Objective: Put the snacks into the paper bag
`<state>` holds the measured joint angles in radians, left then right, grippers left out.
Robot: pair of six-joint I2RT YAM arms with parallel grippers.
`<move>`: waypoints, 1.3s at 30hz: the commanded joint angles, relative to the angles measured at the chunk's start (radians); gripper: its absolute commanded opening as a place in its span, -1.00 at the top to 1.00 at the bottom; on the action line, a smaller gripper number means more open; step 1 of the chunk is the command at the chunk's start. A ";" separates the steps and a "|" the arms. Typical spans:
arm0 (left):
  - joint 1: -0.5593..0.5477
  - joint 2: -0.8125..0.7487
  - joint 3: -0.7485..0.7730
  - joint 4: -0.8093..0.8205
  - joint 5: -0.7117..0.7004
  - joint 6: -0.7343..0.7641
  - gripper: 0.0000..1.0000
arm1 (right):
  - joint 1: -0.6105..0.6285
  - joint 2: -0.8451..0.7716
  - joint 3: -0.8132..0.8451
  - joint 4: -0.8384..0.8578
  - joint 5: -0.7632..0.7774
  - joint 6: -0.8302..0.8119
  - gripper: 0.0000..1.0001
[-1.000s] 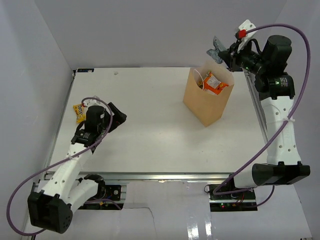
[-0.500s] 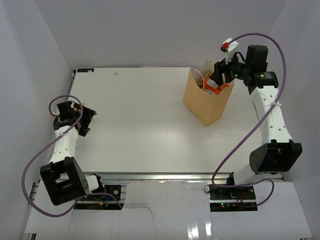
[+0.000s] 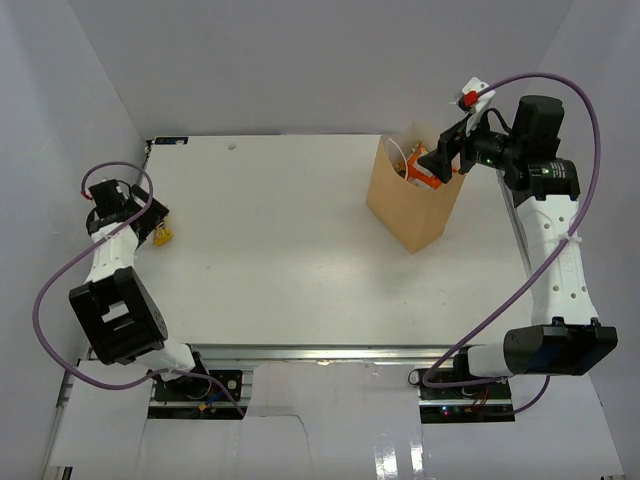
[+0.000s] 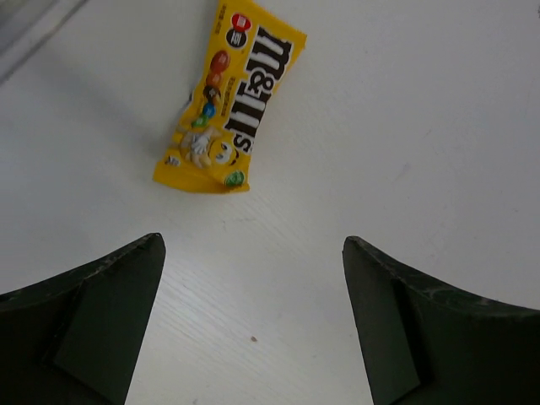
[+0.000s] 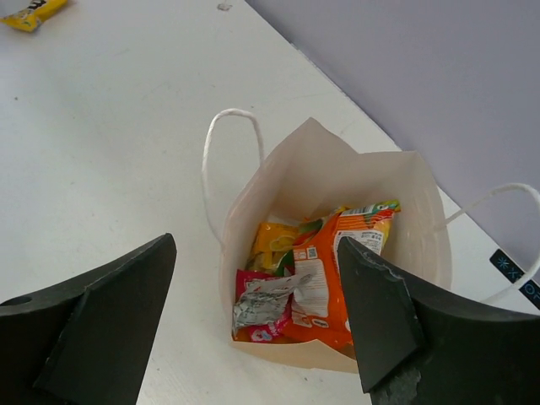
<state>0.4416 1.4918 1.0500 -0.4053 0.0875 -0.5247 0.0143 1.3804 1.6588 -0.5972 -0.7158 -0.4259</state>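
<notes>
A yellow M&M's packet (image 4: 232, 101) lies flat on the white table by its left edge, also visible in the top view as a yellow packet (image 3: 160, 237). My left gripper (image 4: 253, 243) hovers just short of it, open and holding nothing. The paper bag (image 3: 410, 210) stands upright at the back right. My right gripper (image 5: 255, 245) hangs open over its mouth. Inside the paper bag (image 5: 312, 169) lie an orange bag (image 5: 325, 278), a silver foil packet (image 5: 261, 304), a pink wrapper (image 5: 251, 283) and a yellow packet (image 5: 274, 240).
The table's left rail (image 4: 34, 34) runs close beside the M&M's packet. White cord handles (image 5: 224, 143) stick up from the bag's rim. A grey wall rises behind the bag, and the right table rail (image 3: 515, 225) runs past it.
My right gripper came from behind the bag to above its mouth and opened; the silver foil packet it held now lies inside. My left arm swung left toward the yellow packet.
</notes>
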 commanded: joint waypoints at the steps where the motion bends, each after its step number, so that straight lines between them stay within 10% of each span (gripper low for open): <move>1: 0.002 0.033 0.051 0.058 -0.072 0.262 -0.93 | -0.032 -0.017 -0.043 0.023 -0.079 0.013 -0.66; 22: -0.050 0.430 0.260 0.102 0.017 0.423 -0.27 | -0.042 -0.018 -0.057 0.050 -0.223 0.084 -0.66; 39: -0.145 0.167 0.032 0.259 0.455 0.264 0.52 | 0.111 -0.040 -0.024 0.039 -0.303 0.127 -0.53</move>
<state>0.3569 1.7844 1.1252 -0.2279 0.3290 -0.1963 0.0635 1.3602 1.6058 -0.5674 -1.0290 -0.3092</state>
